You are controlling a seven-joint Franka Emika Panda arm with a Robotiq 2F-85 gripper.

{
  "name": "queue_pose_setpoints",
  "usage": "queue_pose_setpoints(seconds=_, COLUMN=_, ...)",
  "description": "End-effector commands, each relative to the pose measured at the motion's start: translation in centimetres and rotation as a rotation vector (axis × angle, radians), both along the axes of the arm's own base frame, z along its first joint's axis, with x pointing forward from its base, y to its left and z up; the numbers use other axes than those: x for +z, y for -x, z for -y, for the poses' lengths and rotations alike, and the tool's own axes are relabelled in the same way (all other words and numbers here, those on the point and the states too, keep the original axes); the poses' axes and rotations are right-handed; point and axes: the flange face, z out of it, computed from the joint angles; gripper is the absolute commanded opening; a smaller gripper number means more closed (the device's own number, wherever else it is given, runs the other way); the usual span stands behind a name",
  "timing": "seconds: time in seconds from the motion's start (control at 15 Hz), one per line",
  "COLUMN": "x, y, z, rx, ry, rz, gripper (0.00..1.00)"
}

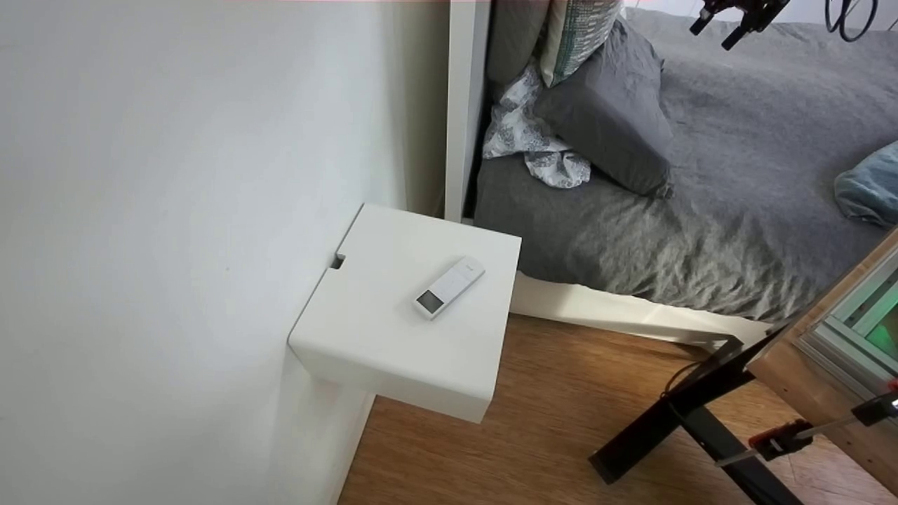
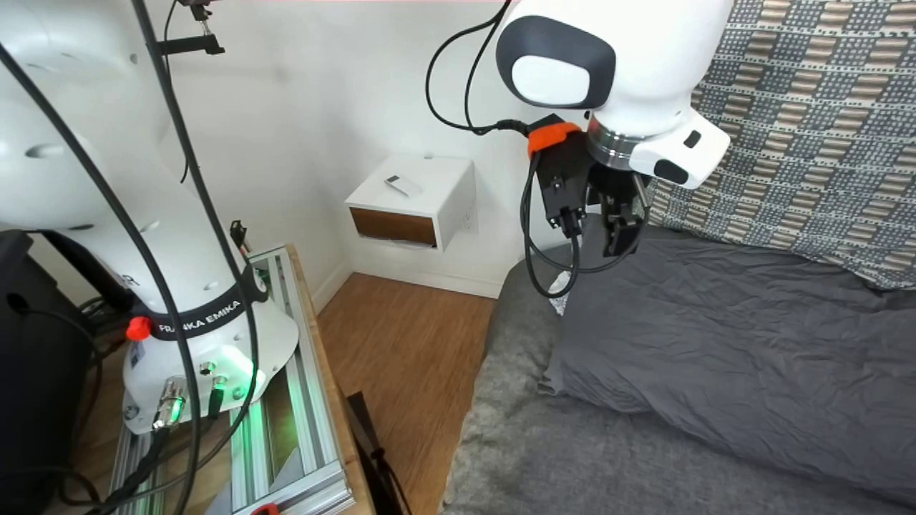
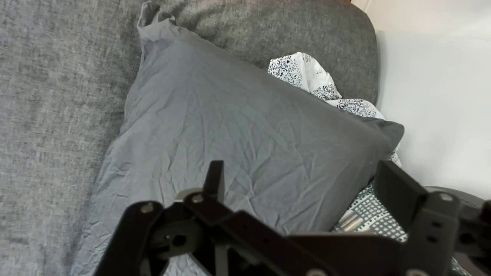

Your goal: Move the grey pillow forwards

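The grey pillow (image 1: 610,116) lies on the grey bed (image 1: 751,154) near the headboard end, leaning by a patterned pillow (image 1: 582,31). It also shows in an exterior view (image 2: 687,336) and fills much of the wrist view (image 3: 238,115), with one corner at the upper left and one at the right. My gripper (image 3: 300,165) is open and empty, its two fingers wide apart over the pillow. In an exterior view the gripper (image 1: 714,35) shows at the top edge, apart from the pillow. It also shows in an exterior view (image 2: 617,239) above the pillow's far part. The pillow's lower part is hidden behind the gripper in the wrist view.
A white cloth with dark print (image 3: 299,73) sticks out beside the pillow. A white wall shelf (image 1: 393,315) holds a remote (image 1: 449,286). A blue cloth (image 1: 873,184) lies on the bed. Cables (image 2: 529,236) hang by the gripper. The robot's table (image 1: 835,393) stands beside the bed.
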Motion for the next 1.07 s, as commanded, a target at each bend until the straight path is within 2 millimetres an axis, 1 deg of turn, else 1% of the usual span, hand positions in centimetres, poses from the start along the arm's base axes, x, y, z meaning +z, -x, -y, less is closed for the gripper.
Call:
queue_pose_setpoints(seconds=0.0, x=-1.6, y=-0.8, z=1.1, rx=-0.022, ry=-0.029, rz=-0.015, gripper=1.0)
queue_pose_setpoints(seconds=0.27, x=-5.8, y=-0.9, z=5.4, rx=-0.119, ry=-0.096, rz=-0.032, gripper=1.0)
queue_pose_setpoints(seconds=0.47, x=-8.5, y=-1.4, z=8.5, rx=-0.172, ry=-0.123, rz=0.008, gripper=1.0)
queue_pose_setpoints(seconds=0.73, x=-12.2, y=-2.2, z=11.6, rx=-0.191, ry=-0.13, rz=0.057, gripper=1.0)
queue_pose_setpoints(seconds=1.0, x=-16.2, y=-3.2, z=13.8, rx=-0.253, ry=-0.188, rz=0.062, gripper=1.0)
